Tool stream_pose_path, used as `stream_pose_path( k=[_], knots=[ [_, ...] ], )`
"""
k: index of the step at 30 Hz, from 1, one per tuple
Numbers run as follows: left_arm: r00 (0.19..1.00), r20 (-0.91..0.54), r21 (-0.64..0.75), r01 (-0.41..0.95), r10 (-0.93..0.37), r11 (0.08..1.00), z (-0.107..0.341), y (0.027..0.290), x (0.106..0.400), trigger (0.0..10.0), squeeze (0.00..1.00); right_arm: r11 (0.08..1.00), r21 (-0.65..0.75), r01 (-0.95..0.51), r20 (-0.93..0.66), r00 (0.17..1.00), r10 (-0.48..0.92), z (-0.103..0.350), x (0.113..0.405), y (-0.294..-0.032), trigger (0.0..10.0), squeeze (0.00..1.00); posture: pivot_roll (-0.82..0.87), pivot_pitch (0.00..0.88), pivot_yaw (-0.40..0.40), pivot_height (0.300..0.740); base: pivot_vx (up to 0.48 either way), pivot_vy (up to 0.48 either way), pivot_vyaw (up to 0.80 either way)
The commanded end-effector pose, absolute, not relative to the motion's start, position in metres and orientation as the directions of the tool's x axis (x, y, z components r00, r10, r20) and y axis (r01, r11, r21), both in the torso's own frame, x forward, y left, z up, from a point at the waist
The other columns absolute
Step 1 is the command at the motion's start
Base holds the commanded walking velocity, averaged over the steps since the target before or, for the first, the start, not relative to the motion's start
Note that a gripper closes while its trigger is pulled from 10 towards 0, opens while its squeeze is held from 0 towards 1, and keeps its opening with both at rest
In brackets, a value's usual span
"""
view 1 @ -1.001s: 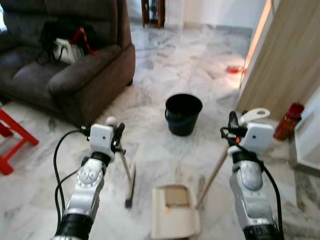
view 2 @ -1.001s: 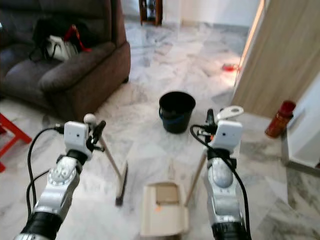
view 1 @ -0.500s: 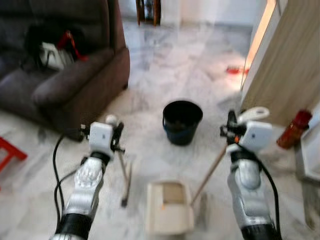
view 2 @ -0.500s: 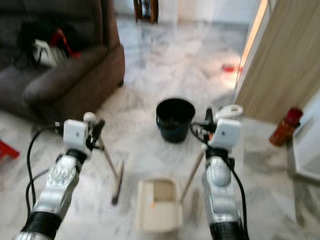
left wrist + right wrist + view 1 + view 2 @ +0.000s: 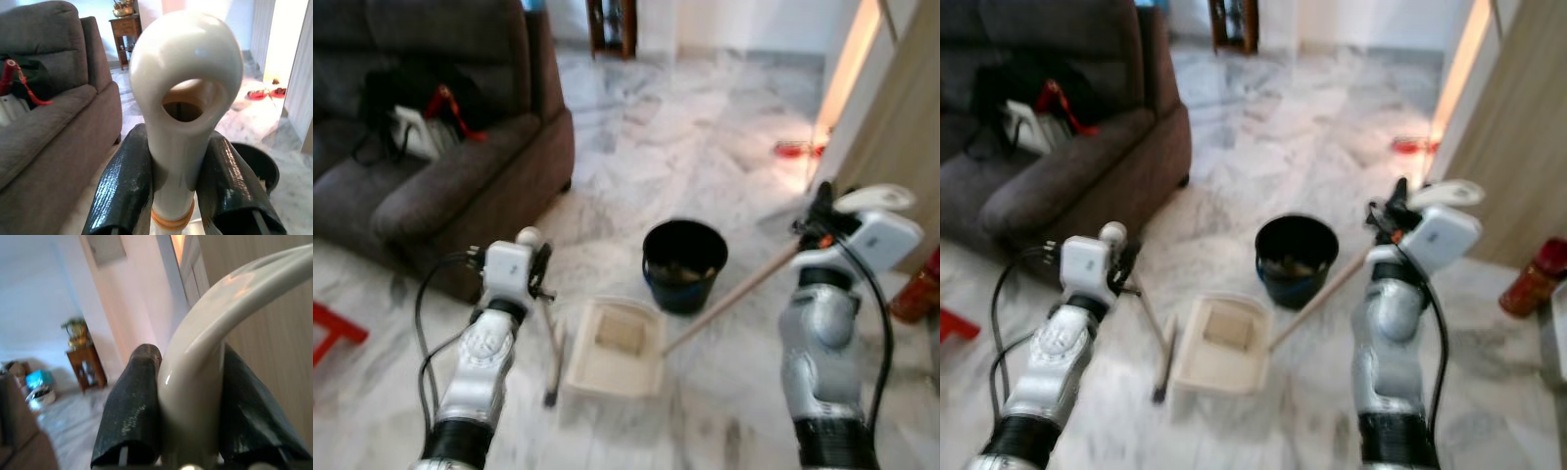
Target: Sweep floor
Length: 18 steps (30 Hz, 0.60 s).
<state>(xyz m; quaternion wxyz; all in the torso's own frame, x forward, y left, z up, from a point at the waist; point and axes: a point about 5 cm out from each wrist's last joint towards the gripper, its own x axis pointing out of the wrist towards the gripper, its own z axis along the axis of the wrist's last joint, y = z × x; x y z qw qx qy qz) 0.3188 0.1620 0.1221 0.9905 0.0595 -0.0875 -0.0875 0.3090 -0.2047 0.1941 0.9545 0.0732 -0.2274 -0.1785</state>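
White-and-grey marble floor (image 5: 705, 166) spreads before you, with a dark grey fabric sofa (image 5: 440, 166) out beyond your left hand and a light wooden door panel (image 5: 901, 147) just past your right. Your left hand (image 5: 540, 269) is clamped around the top of the cream plastic broom handle (image 5: 183, 98); in the left wrist view both black fingers (image 5: 122, 191) press against its sides just under the looped end. From that hand the broom stick runs down to the thin dark broom head (image 5: 551, 397) on the floor below and slightly ahead of it. Your right hand (image 5: 822, 201) is raised and closed on the cream looped grip of the dustpan handle (image 5: 205, 362), with a finger on each side of it in the right wrist view. From there the long tan wooden dustpan pole (image 5: 729, 299) slants down and inward to the cream rectangular plastic dustpan (image 5: 615, 348), which sits between your two hands, just beside the broom head. A round black plastic bucket (image 5: 683, 264) with something pale inside stands just beyond the dustpan, nearer your right hand. A black bag with red straps (image 5: 421, 103) lies on the sofa seat. A red bottle-like item (image 5: 1533, 274) stands on the floor outside your right hand, too blurred to identify.
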Motion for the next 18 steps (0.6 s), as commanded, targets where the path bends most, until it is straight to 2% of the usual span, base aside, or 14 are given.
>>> stream_pose_path(
  k=[1, 9, 18],
  knots=[
    [0.961, 0.219, 0.157, 0.135, -0.168, 0.978, 0.135, 0.169, 0.321, 10.0, 0.0, 0.928, 0.264, 0.263, 0.518, 0.773, -0.366, 0.227, 0.307, -0.197, 10.0, 0.0, -0.04, 0.049, 0.034, 0.74, 0.48, 0.0, 0.0],
    [0.959, 0.229, 0.153, 0.131, -0.164, 0.98, 0.137, 0.169, 0.321, 10.0, 0.0, 0.924, 0.3, 0.235, 0.605, 0.702, -0.375, 0.262, 0.303, -0.196, 10.0, 0.0, -0.04, 0.041, 0.035, 0.74, 0.48, 0.0, 0.0],
    [0.958, 0.236, 0.146, 0.131, -0.163, 0.981, 0.138, 0.169, 0.321, 10.0, 0.0, 0.924, 0.303, 0.232, 0.622, 0.686, -0.376, 0.272, 0.301, -0.196, 10.0, 0.0, -0.04, 0.038, 0.033, 0.74, 0.48, 0.0, 0.0]
  ],
)
